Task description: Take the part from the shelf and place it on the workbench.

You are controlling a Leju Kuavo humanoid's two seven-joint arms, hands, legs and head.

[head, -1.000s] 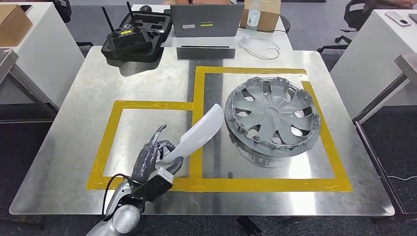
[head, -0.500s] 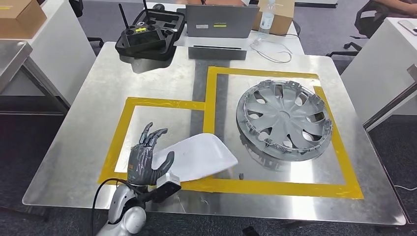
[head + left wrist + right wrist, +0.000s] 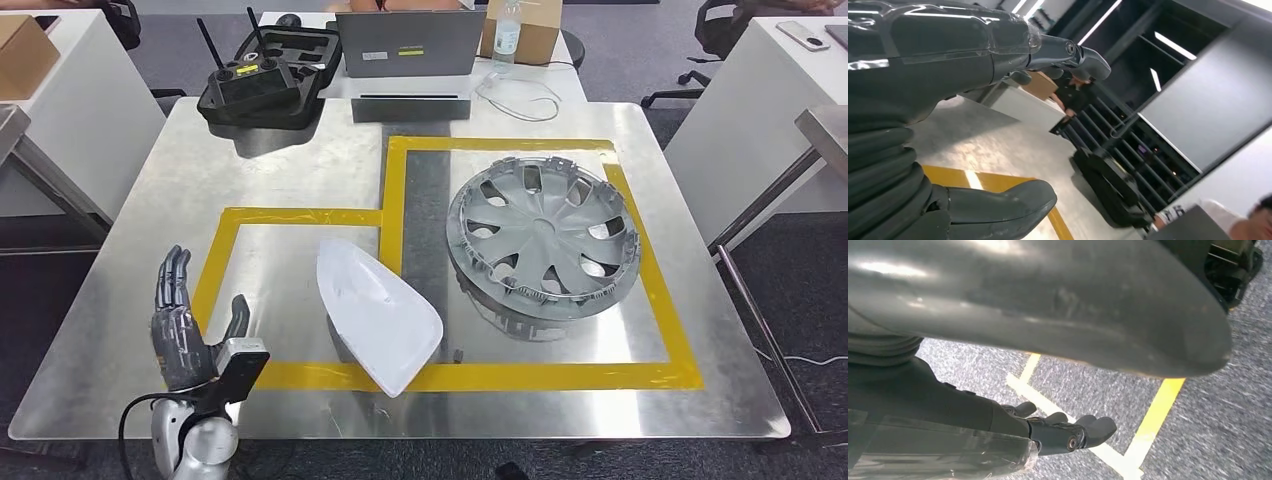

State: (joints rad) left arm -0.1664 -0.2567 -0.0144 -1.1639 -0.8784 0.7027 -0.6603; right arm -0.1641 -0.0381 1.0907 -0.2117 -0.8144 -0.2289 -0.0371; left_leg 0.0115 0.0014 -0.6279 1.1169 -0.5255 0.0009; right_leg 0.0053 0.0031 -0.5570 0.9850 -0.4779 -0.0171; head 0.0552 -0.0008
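Fingers [image 3: 172,285] of your left hand [image 3: 186,335] are standing straight up and apart, thumb out to the side, holding nothing — the hand is hovering over the near left corner of the workbench [image 3: 130,250], its thumb reaching inside the yellow tape outline [image 3: 300,215]. In the left wrist view the same hand [image 3: 923,100] is showing its thumb and fingers apart with only air between them, above the metal top and a stretch of yellow tape.

Your right hand [image 3: 998,430] is hanging over grey carpet [image 3: 1228,390] marked with yellow and white floor lines; its dark fingers are lying loosely curved with nothing visible in them, and you cannot tell from this view whether they are spread or closed.

The part [image 3: 378,312] — a white, teardrop-shaped shell — is lying flat on the workbench, well apart from the left hand, partly inside the smaller taped rectangle and across the middle strip of tape into the larger one, its broad end overlapping the near strip of tape. Just to its right, inside the larger taped rectangle, a grey wheel cover [image 3: 546,236] is resting on the metal, close to the part but not touching it. At the far edge, a black case with a controller [image 3: 262,80], a laptop [image 3: 410,42], a bottle [image 3: 506,30] and a cardboard box [image 3: 535,25] are sitting.
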